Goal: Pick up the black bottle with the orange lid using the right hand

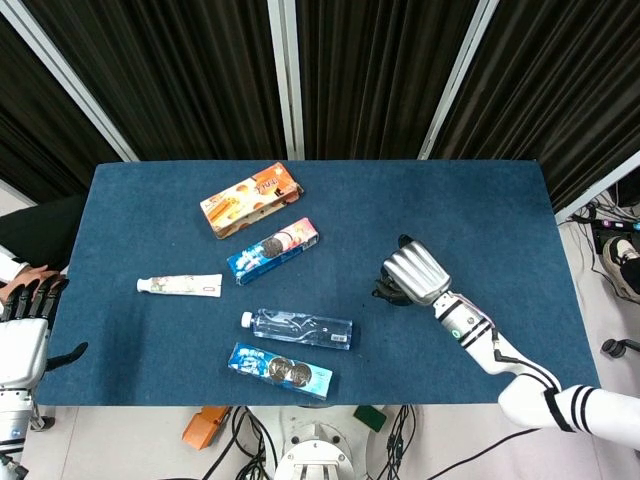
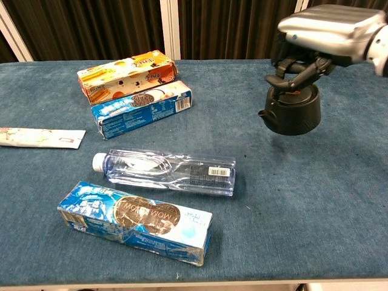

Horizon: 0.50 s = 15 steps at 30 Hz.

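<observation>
One blue table (image 1: 450, 200), dark curtains (image 1: 380, 70) behind

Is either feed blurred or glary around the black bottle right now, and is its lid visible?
Head view: sharp and evenly lit, but the right hand covers most of the black bottle, hiding the lid. Chest view: the bottle is crisp, with a soft highlight on the hand's metal back; the fingers partly mask the lid.

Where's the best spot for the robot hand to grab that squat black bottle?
Probably around its upper part, coming from above. The black bottle stands upright, short and wide, with open table on every side, so fingers can wrap the narrower top. The right robot hand is already over it.
</observation>
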{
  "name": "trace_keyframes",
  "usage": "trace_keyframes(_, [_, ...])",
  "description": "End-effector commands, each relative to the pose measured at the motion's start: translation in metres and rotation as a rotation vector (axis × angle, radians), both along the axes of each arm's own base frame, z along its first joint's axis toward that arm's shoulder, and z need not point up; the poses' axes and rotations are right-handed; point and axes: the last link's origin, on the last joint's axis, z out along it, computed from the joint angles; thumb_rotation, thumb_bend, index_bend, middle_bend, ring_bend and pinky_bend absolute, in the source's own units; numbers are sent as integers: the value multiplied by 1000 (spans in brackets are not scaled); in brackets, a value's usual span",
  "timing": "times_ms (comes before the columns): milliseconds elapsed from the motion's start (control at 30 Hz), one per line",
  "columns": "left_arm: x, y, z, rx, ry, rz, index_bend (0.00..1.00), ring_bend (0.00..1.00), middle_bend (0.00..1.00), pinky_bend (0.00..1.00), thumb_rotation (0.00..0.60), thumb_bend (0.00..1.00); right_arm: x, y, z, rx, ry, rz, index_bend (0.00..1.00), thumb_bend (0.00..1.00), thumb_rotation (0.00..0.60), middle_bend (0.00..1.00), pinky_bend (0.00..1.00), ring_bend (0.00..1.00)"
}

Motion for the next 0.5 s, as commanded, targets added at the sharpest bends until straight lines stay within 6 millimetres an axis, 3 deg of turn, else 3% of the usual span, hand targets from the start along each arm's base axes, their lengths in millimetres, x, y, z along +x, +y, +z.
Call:
trace_keyframes(33, [-1,0,0,-1,-1,0,93,0,37,0,600,140,7,-3,-12,-11,50,36,1000,614,446,1000,433,1000])
trace_keyframes(500, [-4,1,-1,-1,-5,7,93,0,37,0,600,141,14,-7,-30,-43,136,87,1000,613,446,1000,438,1000])
